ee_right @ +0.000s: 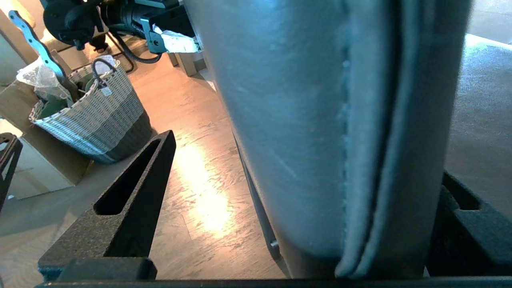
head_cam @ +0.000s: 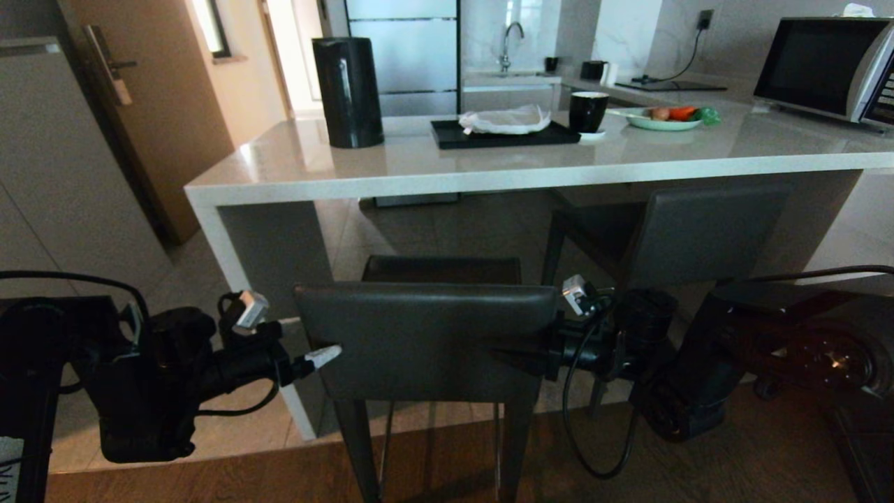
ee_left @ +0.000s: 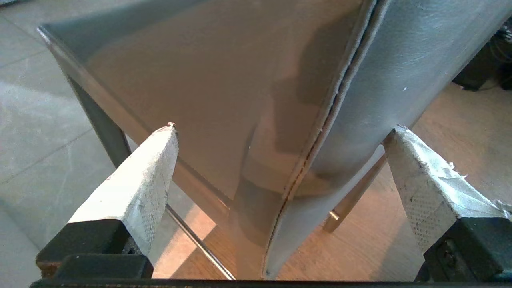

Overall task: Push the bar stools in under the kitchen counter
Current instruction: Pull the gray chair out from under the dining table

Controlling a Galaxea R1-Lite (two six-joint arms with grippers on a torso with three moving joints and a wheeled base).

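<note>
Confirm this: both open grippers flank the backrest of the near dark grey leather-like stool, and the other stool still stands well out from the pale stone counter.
Wrong on the other dark grey leather-like stool: the head view shows it already tucked under the pale speckled stone counter. The rest holds: the open left gripper and right gripper flank the near stool's backrest.

Left arm (head_cam: 154, 377): matte black, bulky cylindrical housings, thin black cable looping over and under the wrist. Small silver-grey camera block (head_cam: 250, 311) clipped just behind the left gripper (head_cam: 328, 355). Left fingers (ee_left: 136, 188): black bases, wedge-shaped tips wrapped in white textured tape, frayed at the edges.

Right arm (head_cam: 670, 377): same black build, glossy rounded joint casings, long black cable hanging in a loop behind the wrist. Matching silver camera block (head_cam: 577, 293) on top. Right fingers (ee_right: 124, 212): bare black grainy plastic, tapered, each with a long slot.
</note>
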